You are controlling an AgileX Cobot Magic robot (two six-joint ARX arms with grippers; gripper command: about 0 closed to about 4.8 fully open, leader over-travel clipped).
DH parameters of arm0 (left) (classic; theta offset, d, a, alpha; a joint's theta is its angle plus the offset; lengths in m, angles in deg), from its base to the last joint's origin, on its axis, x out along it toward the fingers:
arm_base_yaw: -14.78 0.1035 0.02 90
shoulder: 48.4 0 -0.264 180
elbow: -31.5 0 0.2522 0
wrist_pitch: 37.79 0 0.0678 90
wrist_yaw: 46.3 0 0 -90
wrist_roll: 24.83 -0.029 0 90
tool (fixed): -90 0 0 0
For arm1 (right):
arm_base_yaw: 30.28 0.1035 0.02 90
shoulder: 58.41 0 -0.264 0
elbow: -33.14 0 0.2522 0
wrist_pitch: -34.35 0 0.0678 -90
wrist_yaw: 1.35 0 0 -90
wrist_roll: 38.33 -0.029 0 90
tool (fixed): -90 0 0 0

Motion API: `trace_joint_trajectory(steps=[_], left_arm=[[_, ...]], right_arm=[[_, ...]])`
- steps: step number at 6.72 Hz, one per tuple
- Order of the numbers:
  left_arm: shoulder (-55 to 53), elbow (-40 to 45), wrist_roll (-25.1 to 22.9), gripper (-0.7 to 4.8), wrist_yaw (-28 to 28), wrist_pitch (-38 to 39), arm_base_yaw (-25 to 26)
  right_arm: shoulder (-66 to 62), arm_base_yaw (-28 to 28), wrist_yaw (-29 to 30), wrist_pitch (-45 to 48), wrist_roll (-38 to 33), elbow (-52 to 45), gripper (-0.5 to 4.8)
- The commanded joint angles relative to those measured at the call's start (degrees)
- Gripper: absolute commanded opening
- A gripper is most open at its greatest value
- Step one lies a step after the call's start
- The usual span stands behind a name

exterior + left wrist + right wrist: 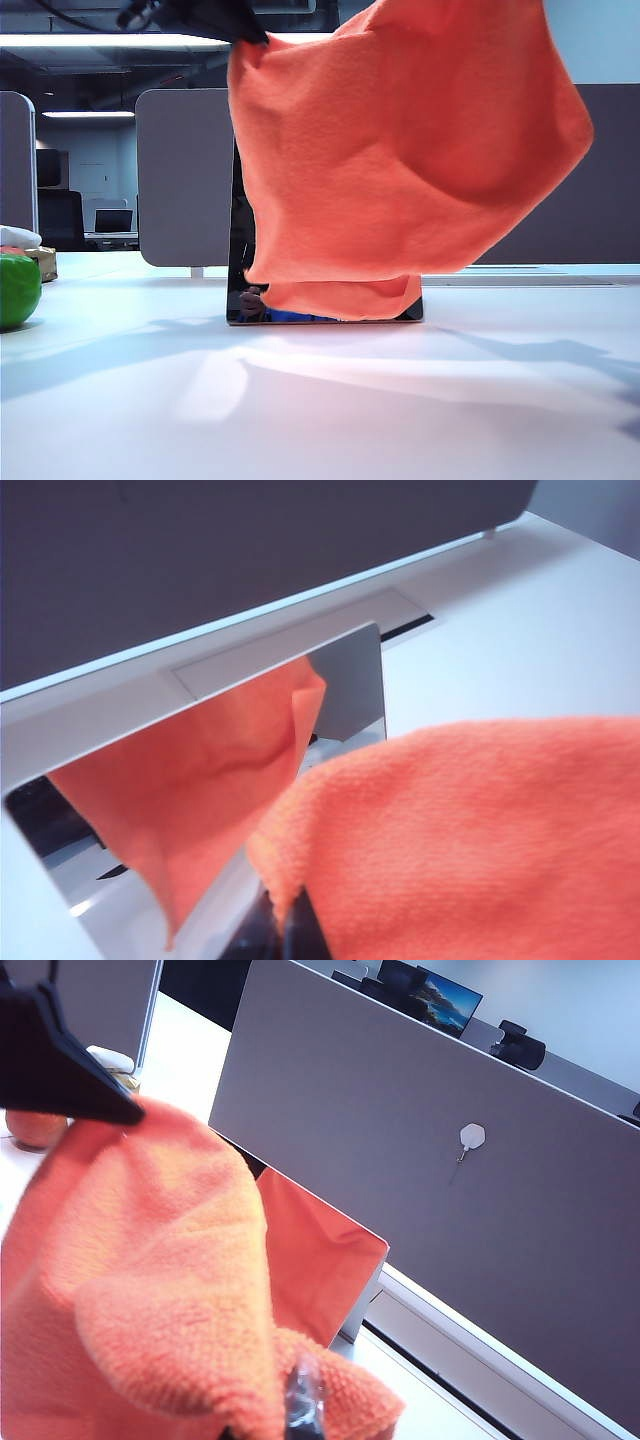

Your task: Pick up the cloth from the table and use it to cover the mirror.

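Note:
The orange cloth (400, 150) hangs spread in the air in front of the upright mirror (239, 240) and hides most of it from the exterior view. Only the mirror's left edge and bottom strip show. My left gripper (245, 35) is shut on the cloth's upper left corner, high above the table (320, 400). In the left wrist view its dark fingers (290, 930) pinch the cloth (470, 830), and the mirror (350, 680) reflects orange. My right gripper (300, 1410) is shut on another corner of the cloth (150, 1290). It is out of the exterior view.
A wide grey partition (185, 180) stands behind the mirror. A green round object (18, 290) and a white thing (18, 237) sit at the table's left edge. In the right wrist view the left gripper (100, 1100) shows black, and the mirror (320, 1260) stands before the partition (450, 1190).

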Motion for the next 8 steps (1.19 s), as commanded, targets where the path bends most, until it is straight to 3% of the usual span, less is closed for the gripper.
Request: trace_joint_trajectory(steps=[1, 2, 3, 5, 8], left_arm=[[3.2, -0.2, -0.5, -0.06, 9.9, 6.1, 0.0], [5.5, -0.1, -0.5, -0.06, 10.1, 7.2, 0.0], [6.7, -0.1, -0.6, -0.06, 12.3, 7.1, 0.0], [7.0, -0.1, -1.0, -0.06, 12.4, 6.5, 0.1], [6.7, -0.1, -1.1, -0.06, 17.5, -2.2, 1.4]], right_arm=[[-3.3, 0.0, -2.6, 5.9, 0.0, 0.3, -0.07], [-3.7, 0.0, -8.8, 7.8, 0.0, 0.3, -0.07], [-3.7, 0.0, -10.6, 8.5, 0.0, 0.3, -0.07], [-4.2, 0.0, -10.0, 10.7, -0.1, 0.3, -0.07], [-16.3, -0.4, -10.0, 20.9, 0.0, 2.3, -0.06]])
